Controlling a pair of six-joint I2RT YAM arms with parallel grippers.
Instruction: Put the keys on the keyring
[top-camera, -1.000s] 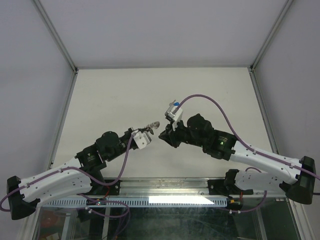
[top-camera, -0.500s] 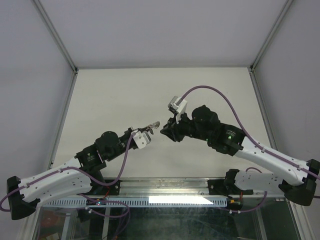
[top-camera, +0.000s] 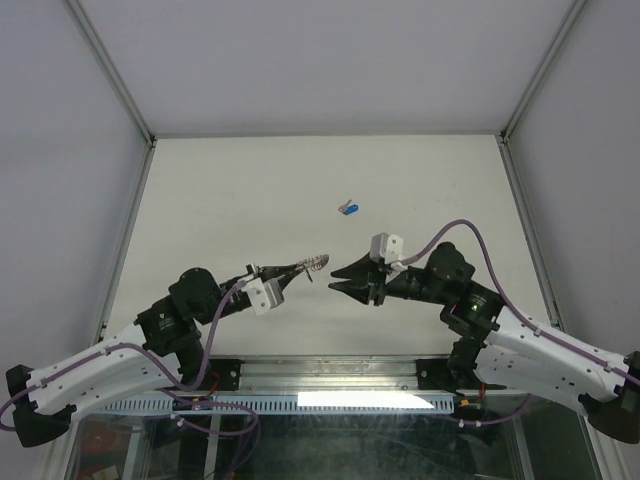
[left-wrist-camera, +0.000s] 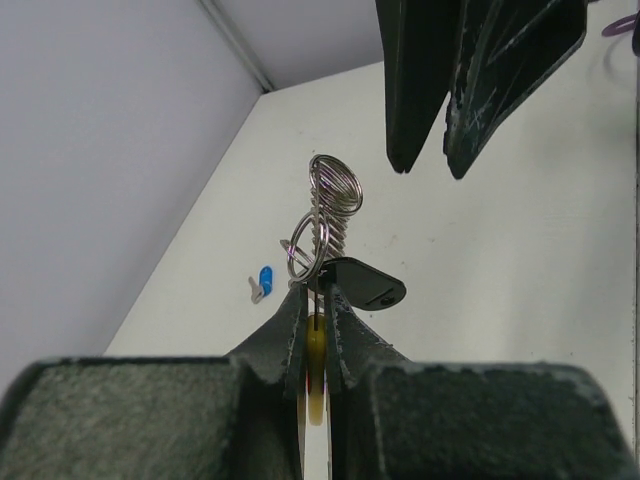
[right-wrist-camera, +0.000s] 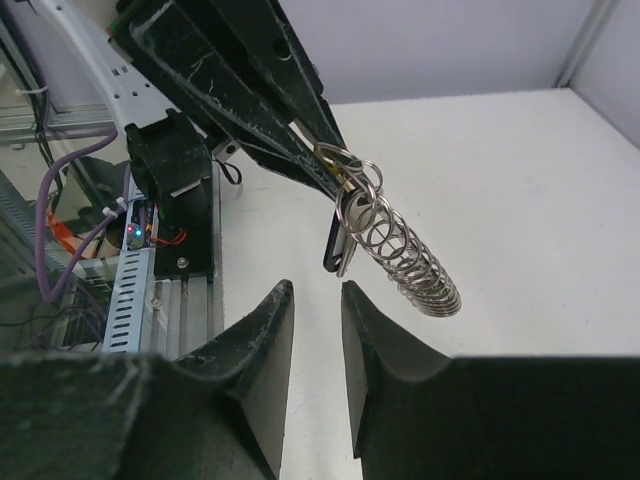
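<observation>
"So, why is the left gripper (top-camera: 292, 268) holding the keyring (top-camera: 316, 263) up in the air?"

"It is pinching the yellow part (left-wrist-camera: 316, 385) tight between its fingers; the springy silver end is sticking out past the tips, free on all sides; I am thinking that is so a key can be slid on from that end."

"Is anything hanging on it already?"

"Yes; a silver key (right-wrist-camera: 347, 232) is dangling from the small rings right by the left fingers, with a dark flat piece (left-wrist-camera: 366, 285) beside it; both are hanging up above the tabletop (top-camera: 220, 200)."

"And what is the right gripper (top-camera: 335, 278) doing?"

"It is hovering just in front of the keyring's tip, pointing at it; its fingers are standing a little apart and nothing is sitting between them."

"Then where is the other key hiding?"

"The blue key (top-camera: 349, 209) is lying flat on the tabletop, farther back, well apart from both arms."

"So what is needing to be done next?"

"I am guessing the right gripper is going to have to move in to the springy end of the keyring; the blue key is tiny and lying flat, so pinching it is looking tricky; the left one is holding the ring steady for threading."
</observation>
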